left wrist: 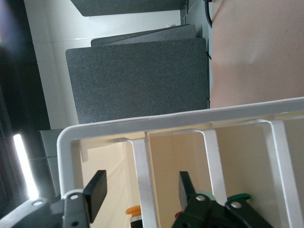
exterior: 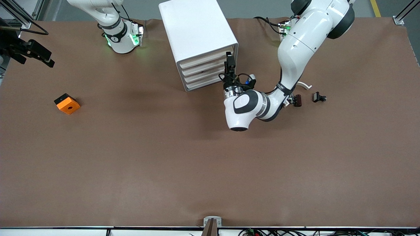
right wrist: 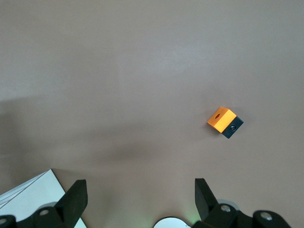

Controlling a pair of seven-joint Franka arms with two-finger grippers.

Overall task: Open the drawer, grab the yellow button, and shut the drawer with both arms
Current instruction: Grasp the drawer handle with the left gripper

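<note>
The white cabinet stands near the robots' bases. Its uppermost compartment looks open, like the three below it. My left gripper is at the end of the compartments toward the left arm. In the left wrist view this gripper is open, its fingers on either side of a white rib of the cabinet front and clear of it. A small orange cap on a dark body peeks beside the rib; I cannot tell whether it is the button. My right gripper waits open over the table by its base.
An orange square block with a black base lies toward the right arm's end. Small brown and black parts and a white curved ring lie by the left arm. My right gripper juts in at the table's edge.
</note>
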